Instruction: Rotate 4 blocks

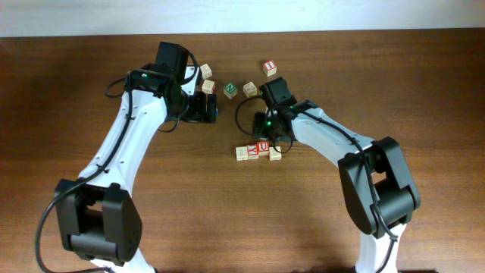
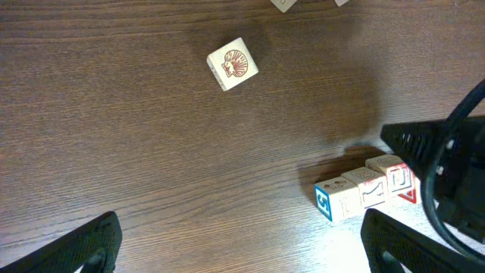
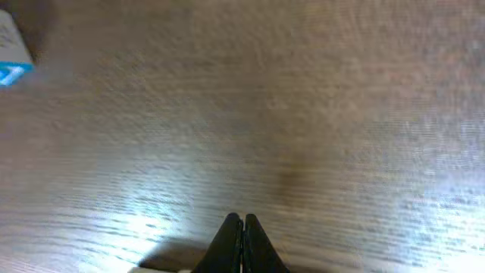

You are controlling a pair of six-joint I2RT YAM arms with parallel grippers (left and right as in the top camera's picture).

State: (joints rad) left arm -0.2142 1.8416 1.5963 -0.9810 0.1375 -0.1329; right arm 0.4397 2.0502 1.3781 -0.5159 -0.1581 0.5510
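Row of four small light-wood alphabet cubes (image 1: 258,151) at the centre of the dark wooden tabletop (image 1: 189,197), at 6 o'clock of the right gripper (image 3: 242,221), whose jaws are closed on nothing. Left gripper (image 2: 241,227), at 10 o'clock of the row, has its jaws wide apart.

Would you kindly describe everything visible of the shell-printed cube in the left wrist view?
The shell-printed cube is small, light wood, with a reddish-brown scallop shell on its top face. It sits flat on the dark wooden table, turned askew to the grain, standing alone; nothing touches it.
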